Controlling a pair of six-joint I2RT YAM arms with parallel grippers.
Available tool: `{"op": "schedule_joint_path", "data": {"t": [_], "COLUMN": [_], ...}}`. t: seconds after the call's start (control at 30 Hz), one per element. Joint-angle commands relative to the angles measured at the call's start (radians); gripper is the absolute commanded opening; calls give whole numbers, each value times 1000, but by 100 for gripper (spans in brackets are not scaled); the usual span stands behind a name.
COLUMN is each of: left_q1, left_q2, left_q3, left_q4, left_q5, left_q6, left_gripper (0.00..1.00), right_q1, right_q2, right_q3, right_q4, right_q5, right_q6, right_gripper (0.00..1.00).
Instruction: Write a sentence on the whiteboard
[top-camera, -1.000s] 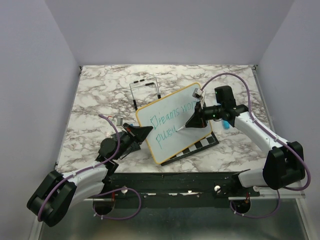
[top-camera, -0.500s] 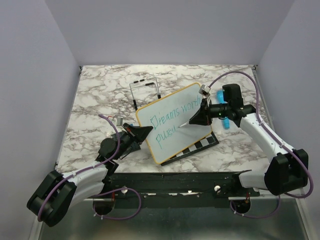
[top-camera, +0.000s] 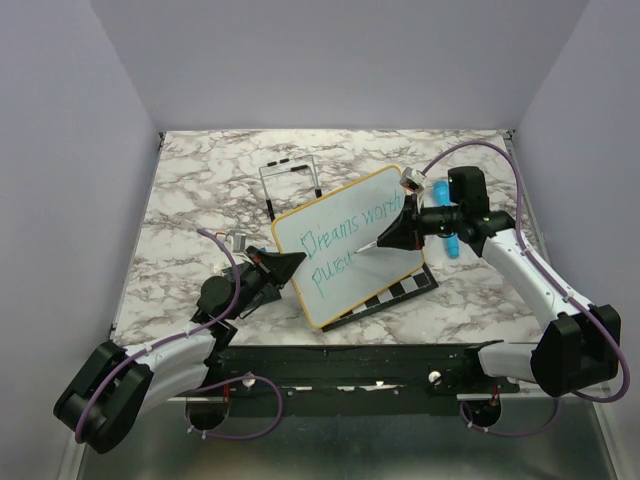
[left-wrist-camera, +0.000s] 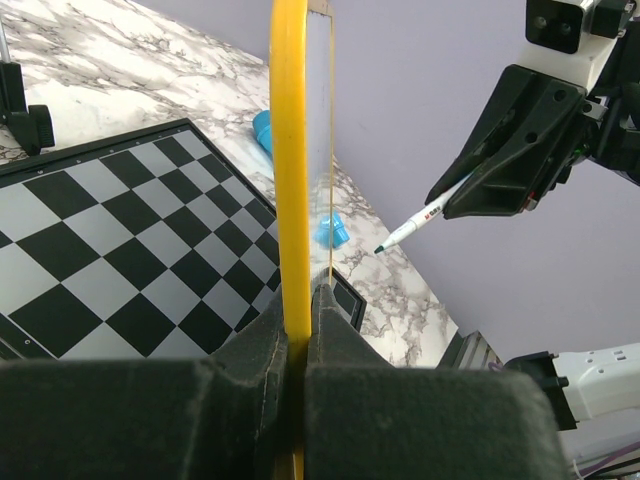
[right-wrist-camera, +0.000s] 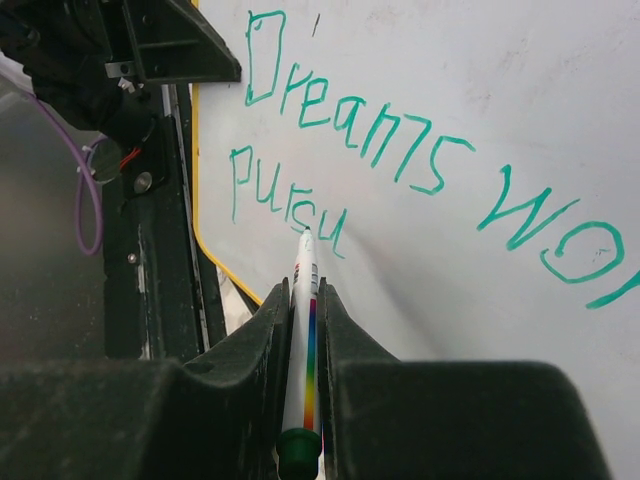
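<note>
The whiteboard, white with a yellow frame, stands tilted over the chessboard. My left gripper is shut on its left yellow edge; the wrist view shows the jaws pinching the frame. The sentence in teal reads "Dreams worth" with "pursu" below it, also clear in the right wrist view. My right gripper is shut on a white marker with a rainbow stripe. The marker's tip points at the end of "pursu", a little off the board's face.
The black-and-white chessboard lies under and behind the whiteboard, filling the left of the left wrist view. A black wire stand stands behind the board. A blue object lies on the marble table to the right of the board.
My right gripper has risen a little with the marker, its tip still near the end of "pursu". The left gripper and the whiteboard have not moved.
</note>
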Motion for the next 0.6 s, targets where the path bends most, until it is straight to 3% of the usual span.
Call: {"op": "schedule_joint_path", "data": {"t": [0.0, 0.57], "left_q1": [-5, -5], "left_q2": [3, 12], "left_q3": [-15, -9], "left_q4": [-9, -3], "left_q5": [9, 9], "left_q6": [86, 81], "left_gripper": [0, 0], "right_q1": [-11, -13], "right_q2": [1, 33], "right_q3": [-16, -26], "right_q4": [26, 97], "right_q5": [2, 75], "right_q6": [-23, -4], "right_gripper": [1, 1]}}
